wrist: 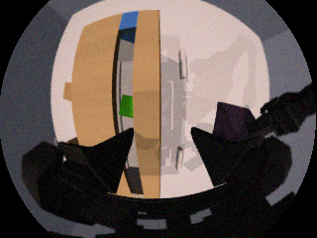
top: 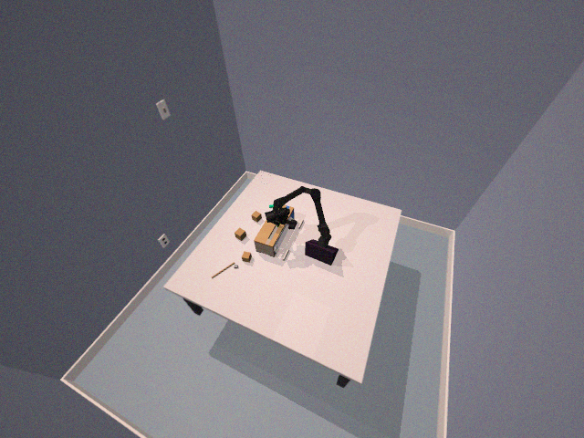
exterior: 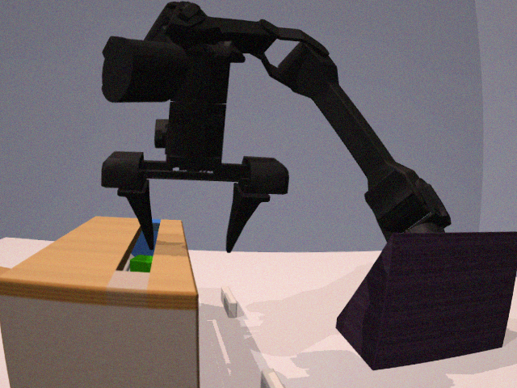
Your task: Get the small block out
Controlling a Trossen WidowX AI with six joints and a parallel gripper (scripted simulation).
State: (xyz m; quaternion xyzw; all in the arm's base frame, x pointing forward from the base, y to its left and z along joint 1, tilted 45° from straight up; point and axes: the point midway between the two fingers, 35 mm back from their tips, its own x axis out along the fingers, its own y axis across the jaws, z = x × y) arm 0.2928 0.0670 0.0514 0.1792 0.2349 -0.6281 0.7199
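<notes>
The wooden-topped box point(top: 265, 235) point(exterior: 62, 259) point(wrist: 94, 74) stands upright on the table, with a long slot in its top. The green block point(exterior: 140, 263) point(wrist: 127, 106) shows through the slot, inside the box, about midway along it in the wrist view; the front strip of the top partly hides it. My gripper point(exterior: 190, 250) point(wrist: 162, 130) points down and is open and empty. In the exterior view one fingertip appears over the slot and the other beyond the box's front edge. Whether the first tip is inside the slot is unclear.
A blue part point(top: 292, 213) point(wrist: 130, 20) is at the box's far end. Pale rails point(top: 286, 255) point(exterior: 229, 301) point(wrist: 183, 64) lie before its clear front. A dark block point(top: 321, 252) point(exterior: 438, 292) stands by the arm's base. Three wooden cubes point(top: 240, 234) and a stick point(top: 223, 270) lie behind the box.
</notes>
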